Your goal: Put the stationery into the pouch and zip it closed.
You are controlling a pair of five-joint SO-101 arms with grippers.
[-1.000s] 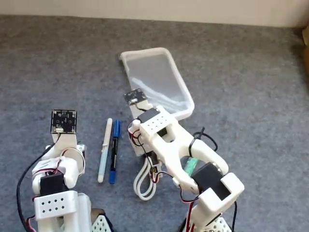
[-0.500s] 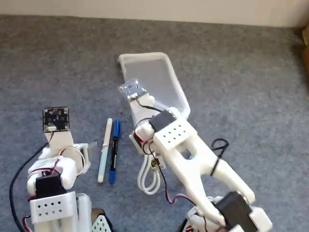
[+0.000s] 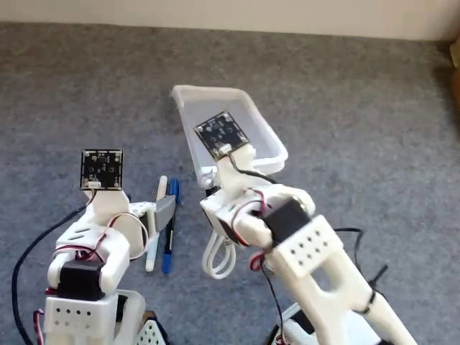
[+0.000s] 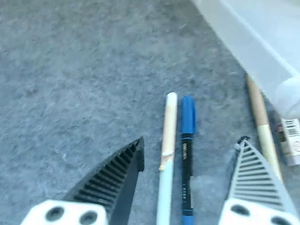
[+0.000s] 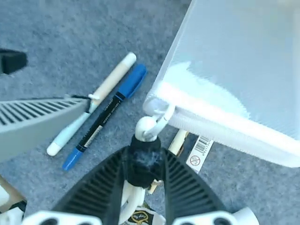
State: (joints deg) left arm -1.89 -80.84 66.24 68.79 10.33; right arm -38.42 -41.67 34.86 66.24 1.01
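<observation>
The clear pouch [image 3: 237, 115] lies at the table's middle, seen close in the right wrist view [image 5: 234, 70]. My right gripper [image 5: 146, 157] is shut on the white cord [image 5: 145, 127] hooked to the pouch's near corner, and that corner is slightly raised. The cord's loop [image 3: 219, 259] trails under the right arm. A white pen [image 4: 166, 140] and a blue pen [image 4: 187, 140] lie side by side left of the pouch. My left gripper [image 4: 192, 140] hangs open just above them, one finger on each side. A wooden pencil [image 4: 260, 122] and a barcoded eraser [image 4: 290, 136] lie by the pouch edge.
Grey carpet [image 3: 359, 93] covers the table all round. The left gripper's grey finger [image 5: 37, 122] stands close to the right gripper. A pale wall edge runs along the far side.
The left gripper has swung right, over the two pens. The right arm has risen, and the pouch's near corner has lifted with it.
</observation>
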